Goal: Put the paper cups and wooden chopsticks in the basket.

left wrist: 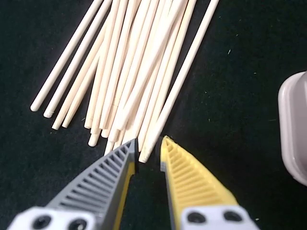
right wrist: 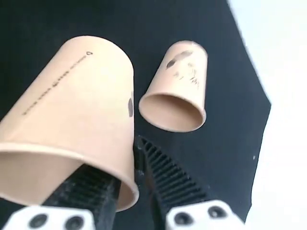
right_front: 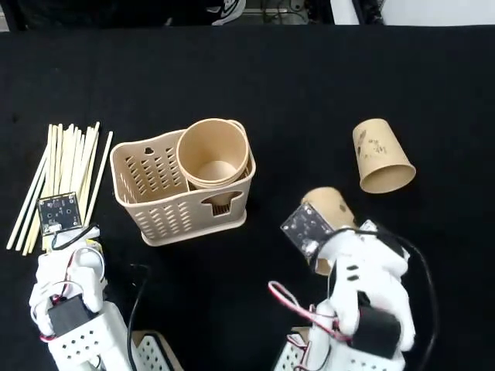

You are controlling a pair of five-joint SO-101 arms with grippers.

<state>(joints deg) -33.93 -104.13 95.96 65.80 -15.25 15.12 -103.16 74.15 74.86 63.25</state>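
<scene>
L: my left tool [left wrist: 148, 143] stood slightly open, chopsticks [left wrist: 129, 72] just ahead of its tips | R: my right tool [right wrist: 130, 160] gripped a paper cup [right wrist: 76, 110] by its wall

Even, fairly bright light falls on the black tabletop [right_front: 309, 85], which swallows nearly all shadow. Beyond its edge a pale surface [right wrist: 283, 57] glares white.
</scene>
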